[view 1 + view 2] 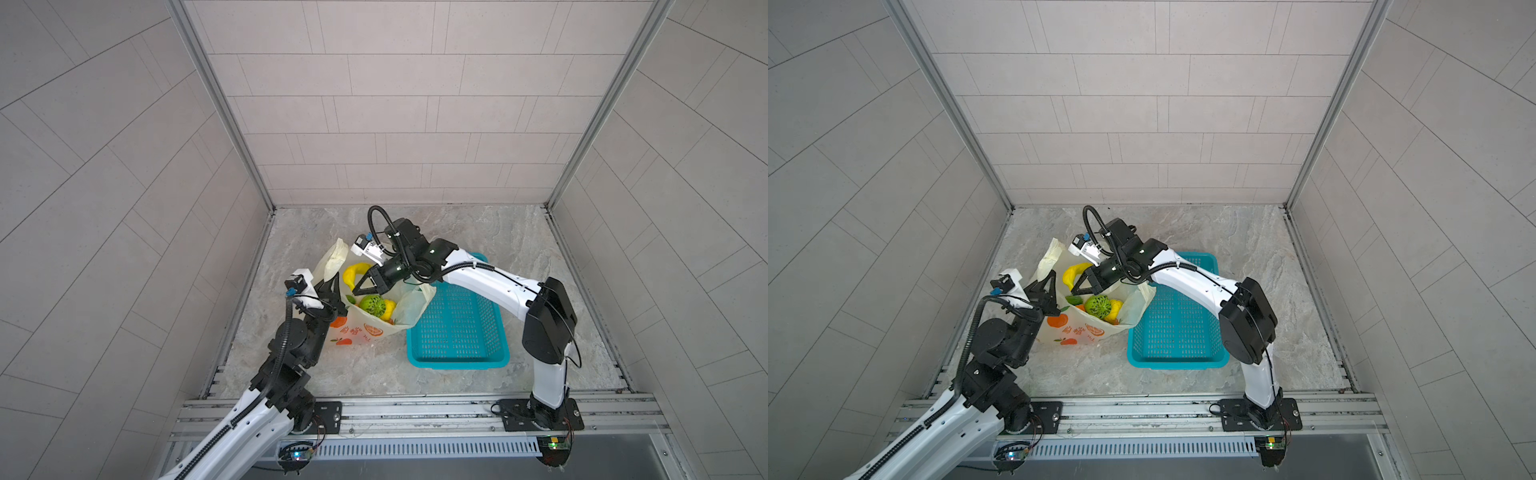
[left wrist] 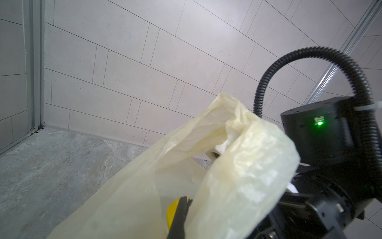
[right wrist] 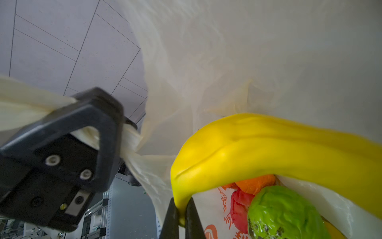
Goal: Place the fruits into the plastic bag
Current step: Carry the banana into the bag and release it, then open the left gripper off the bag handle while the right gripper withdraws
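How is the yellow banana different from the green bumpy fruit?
The banana is yellow, long and curved; the green bumpy fruit is round like a ball. The banana looks smooth, while the green bumpy fruit has knobbly skin. The right gripper pinches the banana's tip, but nothing holds the green bumpy fruit; it lies loose. Both are fruits within the open mouth of the plastic bag.

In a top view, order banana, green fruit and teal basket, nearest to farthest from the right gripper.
1. banana, pinched by the right gripper.
2. green fruit, lower in the plastic bag.
3. teal basket, right of the bag.
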`<state>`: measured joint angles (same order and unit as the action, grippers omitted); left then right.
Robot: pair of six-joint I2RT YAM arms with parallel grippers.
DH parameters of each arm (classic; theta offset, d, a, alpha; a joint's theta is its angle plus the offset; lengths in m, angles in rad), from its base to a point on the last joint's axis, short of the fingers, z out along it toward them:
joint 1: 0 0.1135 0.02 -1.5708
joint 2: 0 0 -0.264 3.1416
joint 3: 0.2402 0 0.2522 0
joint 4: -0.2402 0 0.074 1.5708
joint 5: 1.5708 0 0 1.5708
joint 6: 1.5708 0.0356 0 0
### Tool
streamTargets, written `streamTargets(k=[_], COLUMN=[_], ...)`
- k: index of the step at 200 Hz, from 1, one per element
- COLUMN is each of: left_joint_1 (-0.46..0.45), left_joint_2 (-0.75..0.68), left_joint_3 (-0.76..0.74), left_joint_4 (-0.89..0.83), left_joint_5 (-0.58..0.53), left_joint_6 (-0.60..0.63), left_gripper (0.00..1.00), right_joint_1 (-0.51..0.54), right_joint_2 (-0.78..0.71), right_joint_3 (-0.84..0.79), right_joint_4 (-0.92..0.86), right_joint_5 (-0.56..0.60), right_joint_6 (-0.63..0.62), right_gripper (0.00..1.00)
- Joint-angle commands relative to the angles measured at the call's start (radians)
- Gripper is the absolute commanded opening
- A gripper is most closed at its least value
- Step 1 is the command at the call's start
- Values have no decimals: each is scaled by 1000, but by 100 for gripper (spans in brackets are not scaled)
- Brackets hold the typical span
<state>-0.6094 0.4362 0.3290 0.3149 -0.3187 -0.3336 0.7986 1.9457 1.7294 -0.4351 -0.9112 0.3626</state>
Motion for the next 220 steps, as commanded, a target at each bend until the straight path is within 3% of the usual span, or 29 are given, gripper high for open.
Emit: streamTargets(k=[1,21,46,67,109,139,185,220], left_joint_1=[-6,-6,-6,-5,-4,-5,-5,-5], left_joint_2=[-11,-10,-9,-6,39,133,460,712], left_joint_3=[-9,-10,-9,-9,12,23,77,160], left_joint_4=[10,10,10,10,2,79,307,432], left_joint_5=[-3,-2,-2,-2,19,61,143,222], left_joint_6=[-5,-7,-4,-3,-28,-24,-32,-43], left_gripper=[0,0,0,0,0,0,0,0], right_joint_1=[9,17,17,14,-17,-94,-253,-350], right_joint_2=[46,73,56,19,-129,-295,-546,-663], right_joint_3=[49,72,74,61,17,-58,-275,-408], right_joint_4=[-37,-64,-82,-92,-84,-20,66,79], right_joint_5=[-11,-8,26,79,217,310,523,564], right_joint_6=[-11,-23,-41,-51,-77,-67,-10,40], right_gripper=[3,8,35,47,50,50,51,51])
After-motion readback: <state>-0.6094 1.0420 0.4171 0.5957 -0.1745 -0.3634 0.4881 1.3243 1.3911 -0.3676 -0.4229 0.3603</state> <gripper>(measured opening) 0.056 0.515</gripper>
